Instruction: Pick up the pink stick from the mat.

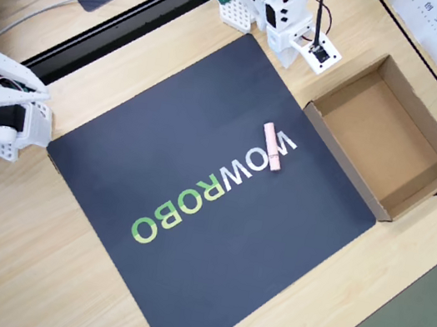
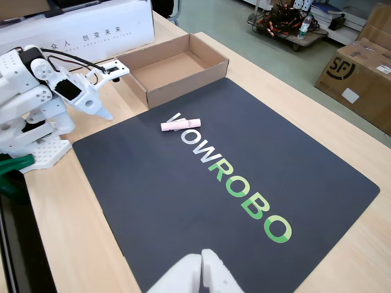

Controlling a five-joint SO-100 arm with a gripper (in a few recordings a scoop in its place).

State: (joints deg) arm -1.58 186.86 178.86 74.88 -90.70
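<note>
White rounded shapes [image 2: 198, 274] poke up at the bottom edge of the fixed view, cut off by the frame, too little showing to say what they are. Behind them spreads the mat [image 2: 153, 183], one dark square sheet with WOWROBO [image 2: 229, 177] across it in white and green.

And there's the pink stick [image 2: 180, 124], just one, lying flat on the mat across the first white W. It sits well apart from the gripper [image 2: 96, 105], out in front of the fingertips and a little to the side, nothing touching it.

Gripper now: white, tucked low by the mat's corner near the arm's base [image 2: 27, 116], fingers pointing down toward the table. From above the gripper [image 1: 293, 51] shows folded over the mat's edge, with a small black-centred block at its tip. The jaws are closed; nothing sits between them.

One cardboard box [image 1: 385, 133], open-topped, stands just beside the mat, close to the gripper in the overhead view. One long white box [image 2: 79, 27] with printed characters lies behind the arm, partly cut off.
</note>
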